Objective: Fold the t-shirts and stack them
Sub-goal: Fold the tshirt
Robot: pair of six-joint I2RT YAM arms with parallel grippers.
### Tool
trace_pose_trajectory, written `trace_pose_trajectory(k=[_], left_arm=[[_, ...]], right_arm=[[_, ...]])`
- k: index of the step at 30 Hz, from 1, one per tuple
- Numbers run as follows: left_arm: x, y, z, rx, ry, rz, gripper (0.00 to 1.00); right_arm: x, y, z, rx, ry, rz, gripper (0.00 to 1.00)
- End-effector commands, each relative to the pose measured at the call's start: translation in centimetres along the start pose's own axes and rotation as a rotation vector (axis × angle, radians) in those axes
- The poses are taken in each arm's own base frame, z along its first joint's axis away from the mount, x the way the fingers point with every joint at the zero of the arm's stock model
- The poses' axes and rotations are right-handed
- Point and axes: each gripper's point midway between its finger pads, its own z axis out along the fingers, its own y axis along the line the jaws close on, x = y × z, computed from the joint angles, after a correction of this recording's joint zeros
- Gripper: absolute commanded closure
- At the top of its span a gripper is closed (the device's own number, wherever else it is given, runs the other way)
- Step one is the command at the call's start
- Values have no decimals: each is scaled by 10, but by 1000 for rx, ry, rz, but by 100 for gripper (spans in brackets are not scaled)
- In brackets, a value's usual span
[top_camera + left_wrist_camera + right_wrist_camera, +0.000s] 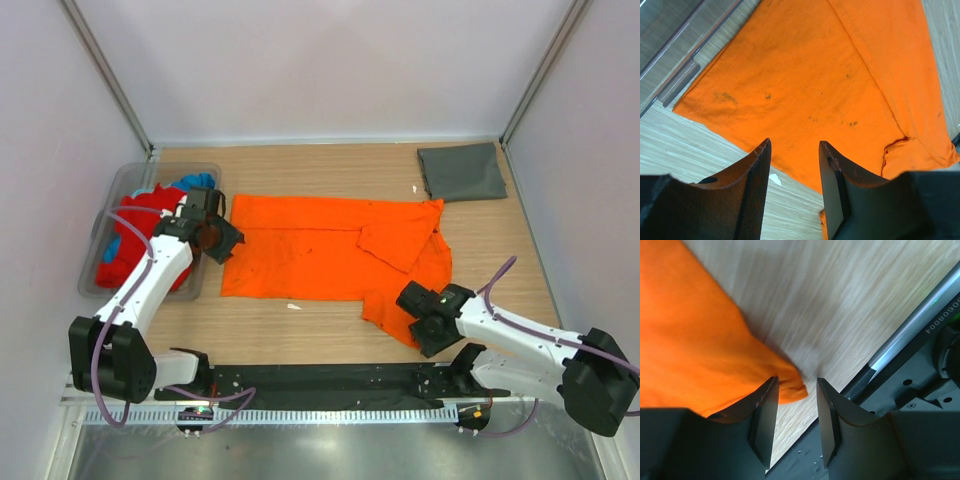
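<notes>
Orange shirt (310, 255) lay spread flat at the centre of the table (300, 165), its right part folded over and rumpled toward the lower right. Grey shirt (462, 172) sat folded in the upper right corner, well apart from the orange one. Tub (150, 170) stood at the left edge, holding a red shirt (115, 265) and a blue shirt (192, 183). Left gripper (794, 145) was positioned over the orange shirt's left edge, beside the tub, jaws apart with nothing between them. Right gripper (797, 382) was at the shirt's lower right corner, near the table's bottom edge, jaws apart; the tip of the orange cloth reached into the gap against one finger, not clamped
</notes>
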Motion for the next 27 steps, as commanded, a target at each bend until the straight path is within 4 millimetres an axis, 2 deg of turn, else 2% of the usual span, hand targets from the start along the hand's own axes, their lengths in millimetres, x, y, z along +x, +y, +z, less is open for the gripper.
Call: trace_pose_trajectory(k=[1, 6, 8, 9, 11, 12, 14, 16, 18, 21, 24, 27], left_arm=[[-11, -11, -4, 43, -50, -13, 56], [-10, -8, -3, 43, -52, -25, 55], [-10, -4, -3, 40, -62, -38, 55], [-10, -2, -2, 36, -67, -42, 56], [-11, 2, 0, 22, -79, -66, 57], [-10, 3, 0, 16, -77, -77, 57], [-7, 7, 1, -2, -65, -101, 57], [-3, 7, 3, -8, -47, -129, 53], [-2, 14, 9, -39, -56, -176, 53], [10, 23, 17, -60, -23, -253, 53], [10, 27, 22, -52, -45, -322, 59], [7, 45, 22, -122, -86, -348, 63]], right_arm=[[1, 0, 7, -1, -21, 82, 58], [-2, 5, 12, -9, -60, 80, 59], [-1, 12, 13, -45, -55, 87, 66], [-2, 13, 13, -52, -59, 90, 82], [-6, 11, 12, -49, -79, 86, 95], [-7, 14, 8, -60, -81, 85, 99], [-12, 13, 3, -60, -100, 77, 99], [-16, 23, -9, -107, -110, 72, 99], [-17, 36, -23, -164, -112, 55, 99], [-17, 51, -37, -246, -105, 18, 99], [-13, 55, -39, -267, -83, 4, 99], [-12, 54, -36, -258, -87, -9, 99]])
